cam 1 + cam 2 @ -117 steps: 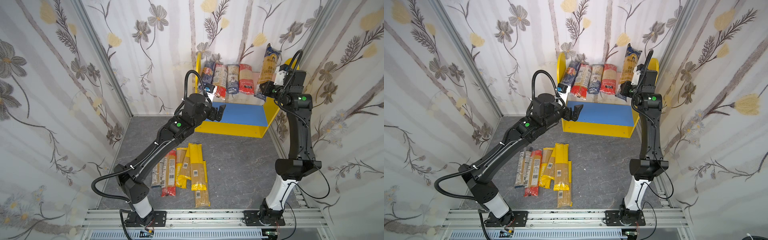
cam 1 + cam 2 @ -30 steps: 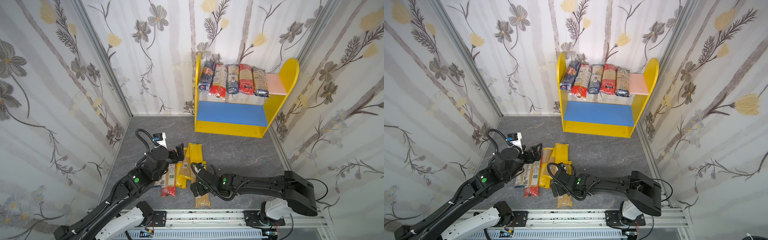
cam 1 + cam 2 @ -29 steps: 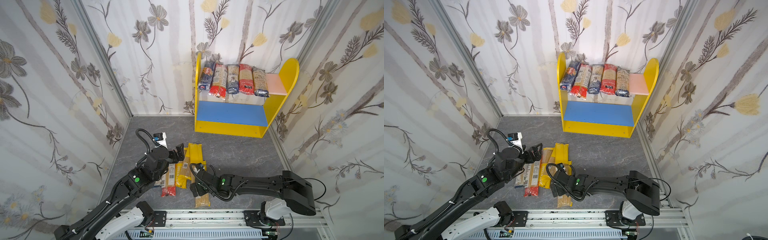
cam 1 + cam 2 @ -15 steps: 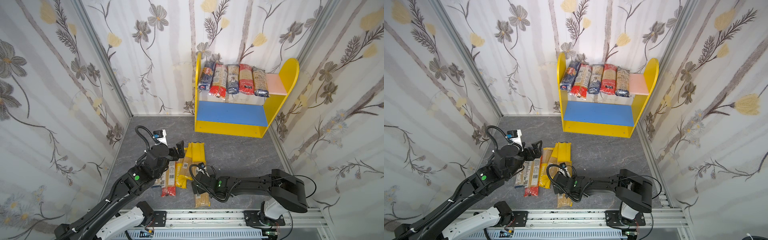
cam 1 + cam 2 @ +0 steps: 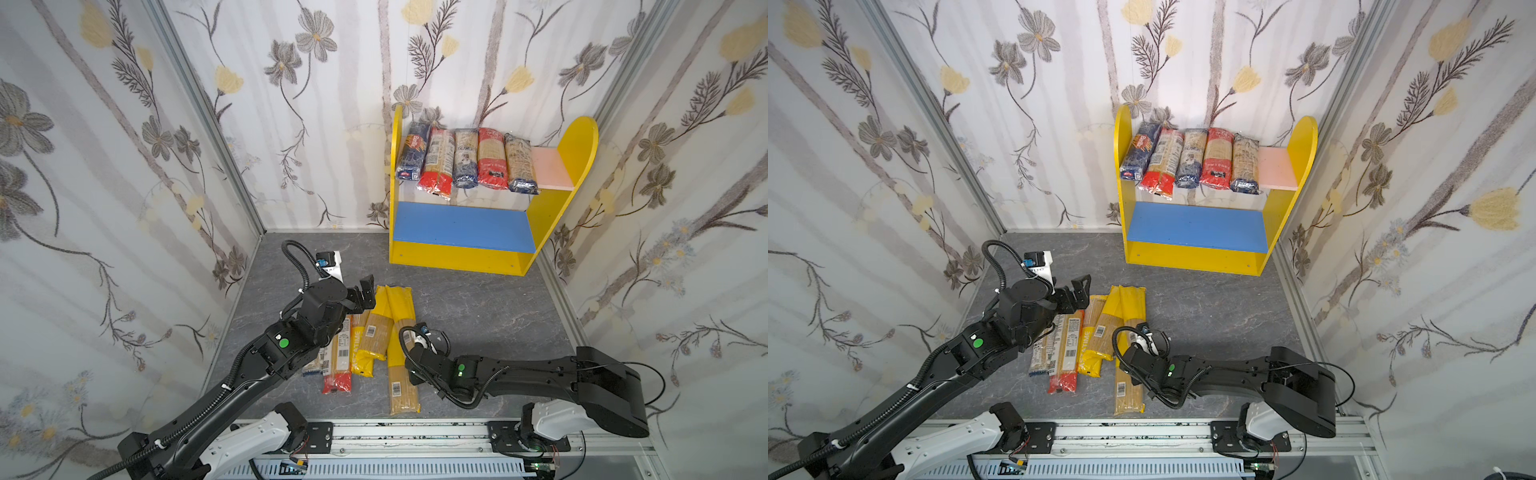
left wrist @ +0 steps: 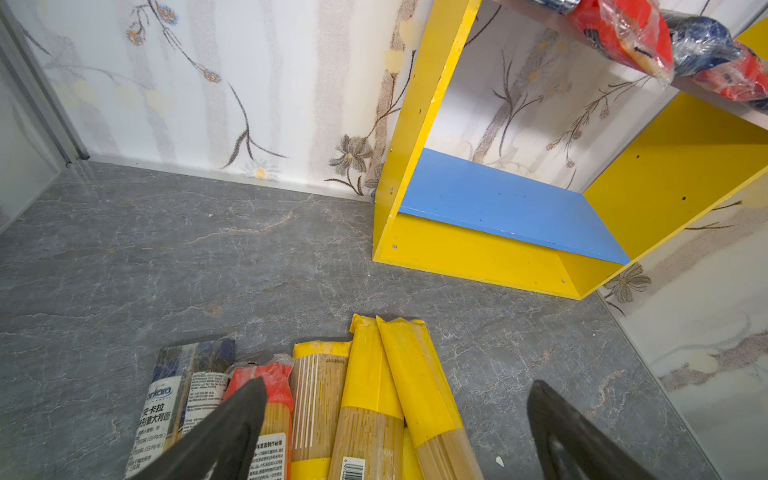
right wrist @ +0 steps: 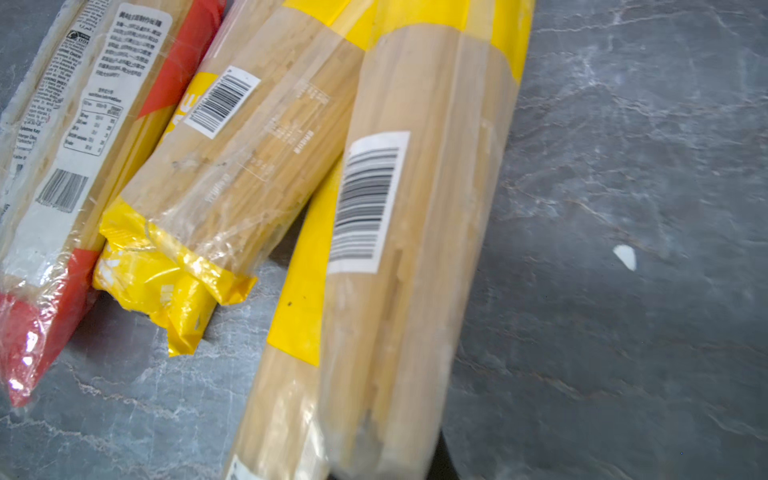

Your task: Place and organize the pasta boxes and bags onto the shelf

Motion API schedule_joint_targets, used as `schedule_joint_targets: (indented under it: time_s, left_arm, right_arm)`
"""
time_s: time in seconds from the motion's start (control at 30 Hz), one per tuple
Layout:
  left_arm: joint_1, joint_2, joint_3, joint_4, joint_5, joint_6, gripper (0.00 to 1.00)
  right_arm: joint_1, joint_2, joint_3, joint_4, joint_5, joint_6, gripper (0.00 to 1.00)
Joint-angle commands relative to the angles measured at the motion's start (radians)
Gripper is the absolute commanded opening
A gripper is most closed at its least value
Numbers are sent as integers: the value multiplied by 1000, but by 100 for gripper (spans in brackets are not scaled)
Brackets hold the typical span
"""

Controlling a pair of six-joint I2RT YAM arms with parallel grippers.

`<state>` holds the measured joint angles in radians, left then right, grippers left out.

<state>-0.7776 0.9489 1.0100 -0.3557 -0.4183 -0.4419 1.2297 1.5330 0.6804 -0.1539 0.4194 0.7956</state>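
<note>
right end effector (image 5: 405,353) now clamped on yellow-ended packet (image 7: 395,249), previously slightly open, left end effector (image 5: 361,297) still fully spread, empty

5 packets (image 5: 465,162) line the shelf's (image 5: 575,141) upper board (image 5: 548,168) — perhaps 6 loose packets (image 5: 374,332) lie on the floor (image 5: 478,307) before it.

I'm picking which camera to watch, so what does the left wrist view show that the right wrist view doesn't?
Left wrist only: the shelf, its blue lower board bare, and the open left pincer. Right wrist only: the packets' near ends, one crumpled yellow end. Both: the yellow-ended spaghetti packets, the red-ended packet and the grey floor.
</note>
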Motion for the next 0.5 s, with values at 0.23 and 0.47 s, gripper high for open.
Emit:
schedule_joint_targets:
  time_s: [0.23, 0.47]
  left_arm:
    - [15, 30, 21, 120, -40, 75, 100]
    - [33, 40, 15, 181, -45, 107, 100]
  right_arm:
    - [-17, -326, 34, -185, 83, -82, 0]
    - [-17, -440, 171, -346, 115, -116, 0]
